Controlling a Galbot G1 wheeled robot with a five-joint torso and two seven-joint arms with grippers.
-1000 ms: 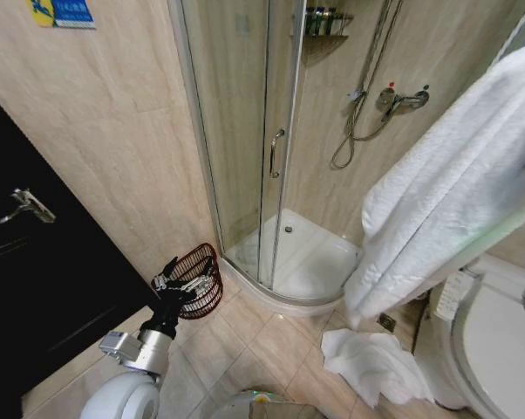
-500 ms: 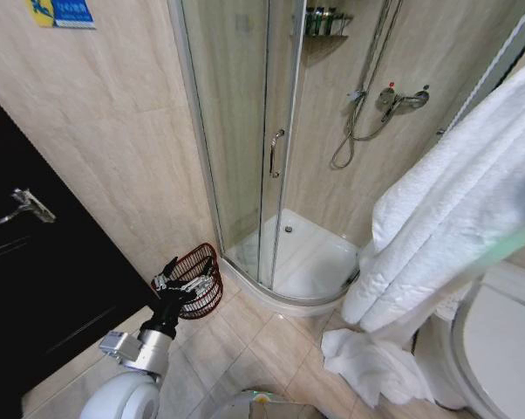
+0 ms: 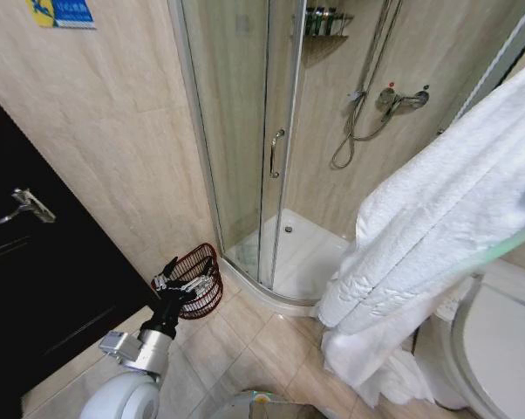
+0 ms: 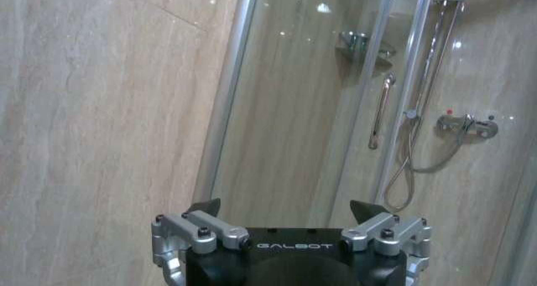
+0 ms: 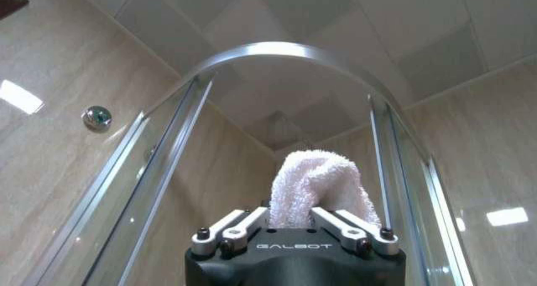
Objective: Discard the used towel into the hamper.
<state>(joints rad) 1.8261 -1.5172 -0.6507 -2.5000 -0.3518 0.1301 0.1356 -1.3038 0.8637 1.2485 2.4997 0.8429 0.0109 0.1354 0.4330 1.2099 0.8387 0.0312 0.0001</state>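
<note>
So I've got the towel (image 3: 437, 218) clamped in the right gripper's (image 5: 290, 226) fingers at frame right, hamper (image 3: 194, 278) way off lower left by the idle left gripper (image 3: 186, 281), fingers apart.

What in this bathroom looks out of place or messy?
A white towel lies crumpled on the floor tiles beside the toilet, far from the hamper by the wall. Nothing else looks spilled or broken.

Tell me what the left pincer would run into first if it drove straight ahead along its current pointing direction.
Probably the glass shower enclosure. In the left wrist view the open left pincer aims at its curved panel near the door handle, with nothing nearer in line. Depth is uncertain, and the hamper lies below it.
</note>
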